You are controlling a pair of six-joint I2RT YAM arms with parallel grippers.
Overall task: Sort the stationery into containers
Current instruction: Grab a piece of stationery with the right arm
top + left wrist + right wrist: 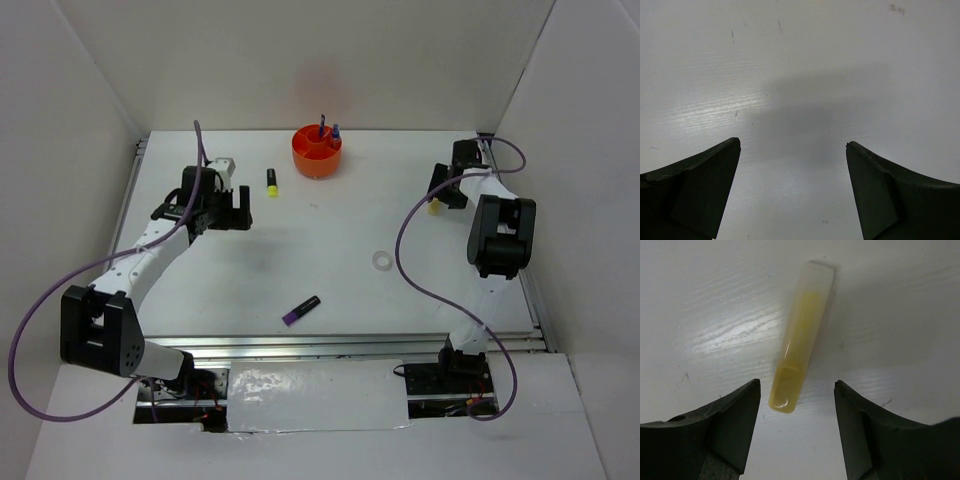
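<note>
The pale yellow stick (800, 335) lies on the white table, its near end just between the tips of my right gripper (797, 385). That gripper is open and neither finger touches the stick. In the top view the stick (435, 208) pokes out beside the right gripper (441, 198) at the far right. The orange organiser (317, 152) stands at the far middle, with a blue pen (322, 127) and a blue-capped bottle (336, 131) upright in it. My left gripper (232, 213) hangs open over bare table, and the left wrist view shows its jaws (792, 145) wide with nothing between them.
A yellow highlighter (272, 181) lies between the left gripper and the organiser. Nearer the front, around the middle, lies a purple highlighter (301, 310). A clear tape ring (381, 260) rests right of centre. White walls enclose the table on three sides.
</note>
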